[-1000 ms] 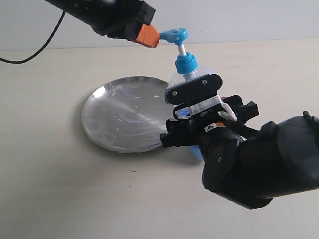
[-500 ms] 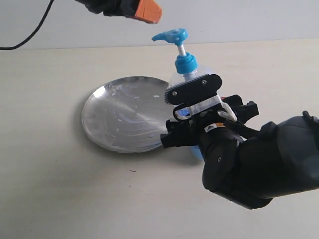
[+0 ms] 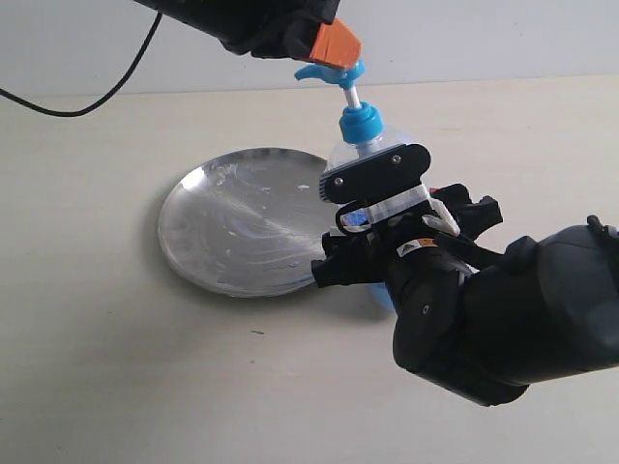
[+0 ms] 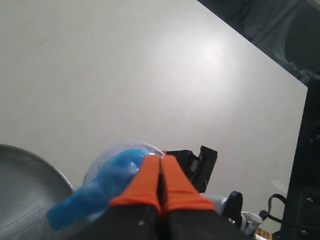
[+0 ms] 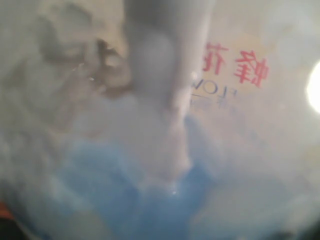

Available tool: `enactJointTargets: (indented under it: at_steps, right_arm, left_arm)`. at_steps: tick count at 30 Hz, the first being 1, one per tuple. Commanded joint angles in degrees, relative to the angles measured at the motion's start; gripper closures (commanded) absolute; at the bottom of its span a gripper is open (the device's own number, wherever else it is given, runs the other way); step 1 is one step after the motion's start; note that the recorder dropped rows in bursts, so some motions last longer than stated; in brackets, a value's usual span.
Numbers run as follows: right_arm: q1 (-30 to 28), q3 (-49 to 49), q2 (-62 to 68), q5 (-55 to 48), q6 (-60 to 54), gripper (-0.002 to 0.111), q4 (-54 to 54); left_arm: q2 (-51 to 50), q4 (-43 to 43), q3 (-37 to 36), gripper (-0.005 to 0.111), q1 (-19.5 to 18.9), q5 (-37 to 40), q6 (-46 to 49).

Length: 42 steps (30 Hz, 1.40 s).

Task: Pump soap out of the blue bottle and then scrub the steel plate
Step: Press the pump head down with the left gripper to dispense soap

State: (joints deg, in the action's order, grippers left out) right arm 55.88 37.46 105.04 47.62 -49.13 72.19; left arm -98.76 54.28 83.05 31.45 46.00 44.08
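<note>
The blue bottle [image 3: 360, 128] stands upright at the right rim of the steel plate [image 3: 232, 227]. My right gripper [image 3: 373, 170] is shut on the bottle's body, one black finger across its front. The bottle [image 5: 230, 125] fills the right wrist view as a blur, with blue soap [image 5: 150, 205] low inside it. My left gripper [image 3: 335, 44] is shut, orange fingertips pressed together and holding nothing. It sits just above the bright blue pump head [image 3: 334, 70], touching or nearly touching it. In the left wrist view the shut left gripper [image 4: 160, 167] lies beside the pump head [image 4: 95, 192]. Pale smears streak the plate.
The plate and bottle sit on a pale tabletop [image 3: 116, 367]. A black cable [image 3: 68, 108] trails across the far left behind the left arm. The bulky black right arm [image 3: 513, 309] fills the near right. A dark edge [image 4: 305, 165] borders the table in the left wrist view.
My left gripper lifted away from the left side of the pump nozzle, rose, then came right and down onto the top of the pump head. The right gripper and bottle stayed still.
</note>
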Motion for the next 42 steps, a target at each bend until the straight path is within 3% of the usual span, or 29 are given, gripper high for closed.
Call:
enactJointTargets:
  at_steps: [1,17,42]
  right_arm:
    - [0.07,0.32,-0.17,2.61,-0.62,0.108,-1.24]
    - [0.07,0.32,-0.17,2.61,-0.62,0.108,-1.24]
    - [0.07,0.32,-0.17,2.61,-0.62,0.108,-1.24]
  left_arm:
    - [0.07,-0.10,0.21,0.107,0.11,-2.90,0.29]
    - [0.07,-1.74,0.21,0.107,0.11,-4.74,0.29]
    - [-2.53,-1.64,0.21,0.107,0.11,0.79,0.06]
